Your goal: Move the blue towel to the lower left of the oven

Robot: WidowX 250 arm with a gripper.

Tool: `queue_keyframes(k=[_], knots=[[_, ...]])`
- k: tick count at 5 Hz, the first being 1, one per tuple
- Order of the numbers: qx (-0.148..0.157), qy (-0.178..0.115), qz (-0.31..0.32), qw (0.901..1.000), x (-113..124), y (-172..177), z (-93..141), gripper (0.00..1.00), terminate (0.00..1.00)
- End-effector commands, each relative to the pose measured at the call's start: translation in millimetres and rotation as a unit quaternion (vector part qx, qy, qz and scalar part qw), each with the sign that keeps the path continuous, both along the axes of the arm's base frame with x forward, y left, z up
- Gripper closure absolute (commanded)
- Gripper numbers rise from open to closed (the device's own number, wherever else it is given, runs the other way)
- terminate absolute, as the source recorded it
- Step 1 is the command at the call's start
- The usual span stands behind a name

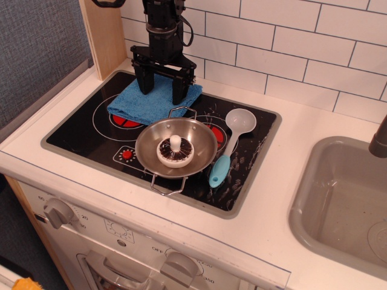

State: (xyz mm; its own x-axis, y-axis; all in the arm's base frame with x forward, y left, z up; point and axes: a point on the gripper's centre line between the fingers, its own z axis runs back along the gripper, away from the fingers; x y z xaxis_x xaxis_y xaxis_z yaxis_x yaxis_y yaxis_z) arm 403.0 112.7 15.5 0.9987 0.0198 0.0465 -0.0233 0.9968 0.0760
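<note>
The blue towel (143,102) lies folded on the back left of the oven's black cooktop (84,133), over a red burner ring. My gripper (163,92) hangs straight down over the towel's rear part. Its jaws are spread wide, with the fingertips (146,85) at or just above the cloth, one near each side of it. Nothing is held. The towel's front right corner lies close to the steel pan (176,147).
The steel pan holds a white round object (175,150) and sits mid-cooktop. A spoon with a light blue handle (230,144) lies to its right. A grey sink basin (341,205) is at the right. A wooden panel (104,36) and tiled wall stand behind.
</note>
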Motion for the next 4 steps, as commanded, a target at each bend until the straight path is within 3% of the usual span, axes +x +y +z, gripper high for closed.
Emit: queue_keyframes(k=[1, 4], knots=[[0.011, 0.03, -0.021, 0.9993, -8.2, 15.1, 6.6, 0.0, 0.0], [0.025, 0.018, -0.047, 0.9984, -82.3, 38.9, 35.2, 0.0, 0.0]])
